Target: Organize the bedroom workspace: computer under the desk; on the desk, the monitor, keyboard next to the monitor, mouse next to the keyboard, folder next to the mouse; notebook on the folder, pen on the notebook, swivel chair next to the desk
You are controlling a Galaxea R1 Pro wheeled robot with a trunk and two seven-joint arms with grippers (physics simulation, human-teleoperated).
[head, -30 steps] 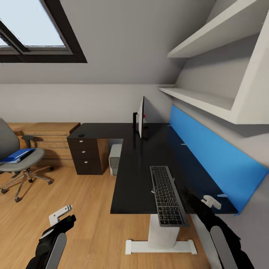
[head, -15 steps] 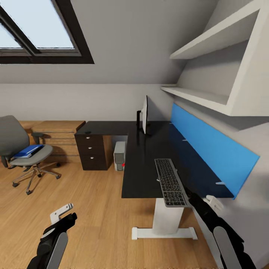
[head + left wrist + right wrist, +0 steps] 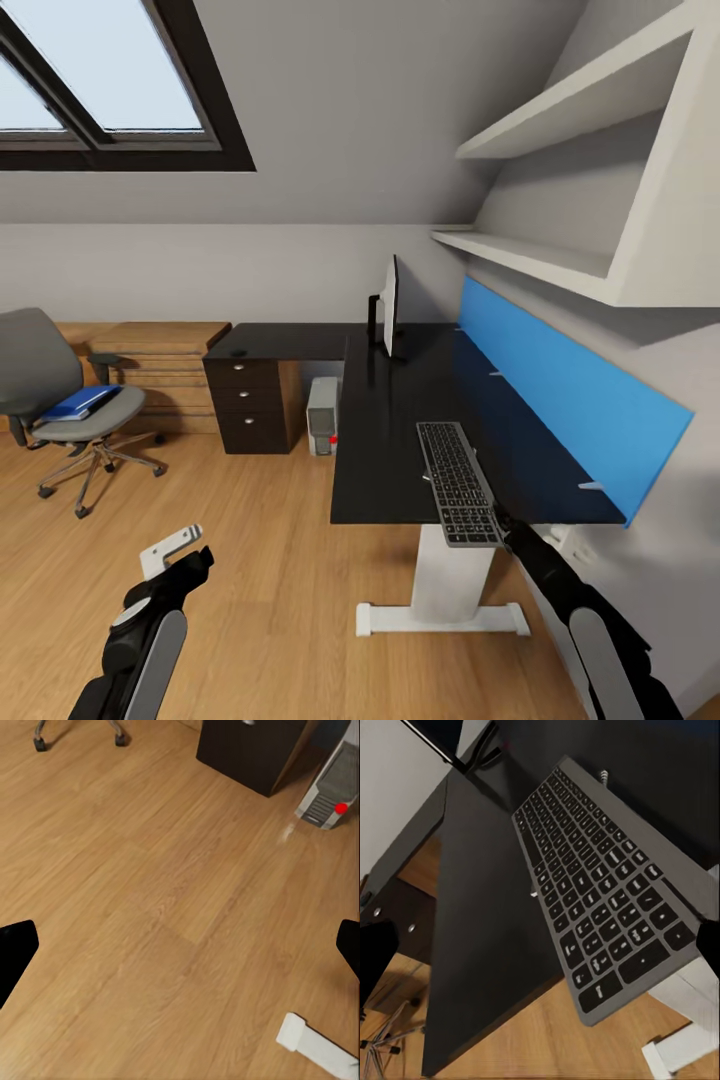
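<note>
The black desk [image 3: 385, 450] runs along the right wall, with the monitor [image 3: 389, 303] standing edge-on at its far end. The grey keyboard [image 3: 458, 482] lies on the near end, its front overhanging the desk edge; the right wrist view shows it close up [image 3: 600, 892]. My right gripper [image 3: 545, 538] hangs open just beside that overhanging end, touching nothing [image 3: 540, 952]. My left gripper [image 3: 180, 562] is open over bare floor [image 3: 180, 945]. The computer [image 3: 322, 415] stands under the desk. The blue folder [image 3: 80, 402] rests on the swivel chair [image 3: 55, 395] at the far left.
A dark three-drawer unit [image 3: 250, 405] carries the desk's left wing, where a small dark object [image 3: 240, 353] lies. Light wooden cabinets [image 3: 160, 370] stand behind the chair. A blue panel [image 3: 560, 400] and white shelves [image 3: 540, 260] line the right wall. The desk's white foot [image 3: 440, 615] is close ahead.
The whole picture has shifted, so the camera has moved: desk and chair look a little farther off and more to the right. The keyboard lies as before. Both grippers stay open.
</note>
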